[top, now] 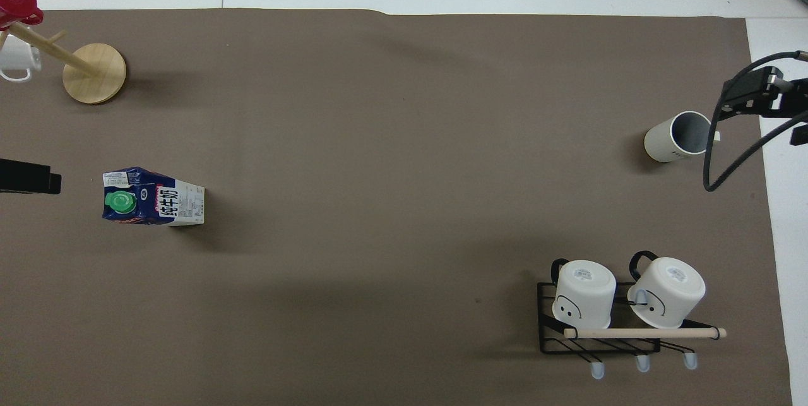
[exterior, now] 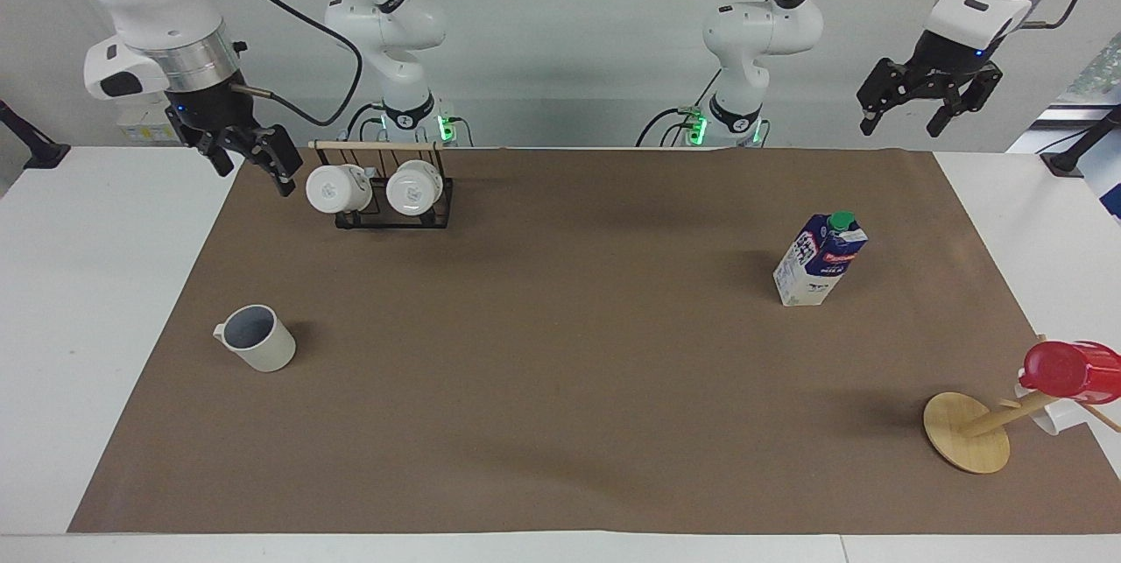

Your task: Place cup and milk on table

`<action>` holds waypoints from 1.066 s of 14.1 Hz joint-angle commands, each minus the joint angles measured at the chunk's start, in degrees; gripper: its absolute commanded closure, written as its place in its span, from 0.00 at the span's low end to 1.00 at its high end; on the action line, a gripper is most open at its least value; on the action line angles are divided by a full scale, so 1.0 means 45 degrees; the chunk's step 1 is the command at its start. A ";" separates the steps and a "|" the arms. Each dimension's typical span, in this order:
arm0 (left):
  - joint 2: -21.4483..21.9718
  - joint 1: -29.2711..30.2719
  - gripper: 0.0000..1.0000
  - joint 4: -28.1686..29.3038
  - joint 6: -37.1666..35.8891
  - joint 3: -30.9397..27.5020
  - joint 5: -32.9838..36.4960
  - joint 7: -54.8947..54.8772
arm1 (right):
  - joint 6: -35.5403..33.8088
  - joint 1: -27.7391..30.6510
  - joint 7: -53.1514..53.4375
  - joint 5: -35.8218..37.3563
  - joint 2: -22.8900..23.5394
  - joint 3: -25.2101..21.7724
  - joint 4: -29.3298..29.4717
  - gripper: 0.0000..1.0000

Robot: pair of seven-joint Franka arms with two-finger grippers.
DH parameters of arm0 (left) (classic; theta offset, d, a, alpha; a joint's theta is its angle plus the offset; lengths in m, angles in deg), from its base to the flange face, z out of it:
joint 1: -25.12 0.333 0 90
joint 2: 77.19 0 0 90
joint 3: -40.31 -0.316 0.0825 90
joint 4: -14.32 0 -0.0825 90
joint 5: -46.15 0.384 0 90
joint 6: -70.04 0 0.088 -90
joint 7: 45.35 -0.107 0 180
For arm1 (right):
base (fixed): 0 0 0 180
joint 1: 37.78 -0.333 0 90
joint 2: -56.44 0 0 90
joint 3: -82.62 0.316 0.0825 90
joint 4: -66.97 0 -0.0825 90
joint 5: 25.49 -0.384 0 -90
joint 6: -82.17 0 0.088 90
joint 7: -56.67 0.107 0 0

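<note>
Right gripper [exterior: 254, 162] hangs spread and empty at the paper's 9 o'clock edge. Cup [exterior: 257, 337] stands upright at 9 o'clock, milk [exterior: 820, 259] at 2 o'clock (both on the table [exterior: 52, 300]). Left gripper [exterior: 930, 99] hangs spread, clear. Task looks complete.

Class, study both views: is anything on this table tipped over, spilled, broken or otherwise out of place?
Nothing stands out. The cup and the milk carton both stand upright on the brown paper, far apart, with no spill. Both grippers hang raised, holding nothing.
</note>
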 commanded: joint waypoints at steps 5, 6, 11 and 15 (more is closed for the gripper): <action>0.0018 0.0009 0.00 -0.0169 -0.0248 -0.0012 -0.0054 0.0089 | -0.0030 -0.0073 -0.0168 -0.0250 -0.0067 -0.0128 -0.0057 0.00; 0.0018 0.0009 0.00 -0.0169 -0.0248 -0.0012 -0.0054 0.0089 | -0.0030 -0.0073 -0.0168 -0.0250 -0.0067 -0.0128 -0.0056 0.00; 0.0018 0.0009 0.00 -0.0169 -0.0248 -0.0012 -0.0054 0.0089 | 0.0048 0.0083 -0.0246 -0.0250 -0.0067 -0.0186 -0.0095 0.00; 0.0018 0.0009 0.00 -0.0169 -0.0248 -0.0012 -0.0054 0.0089 | 0.1043 0.0434 -0.0266 -0.0231 -0.0086 -0.0186 -0.0369 0.00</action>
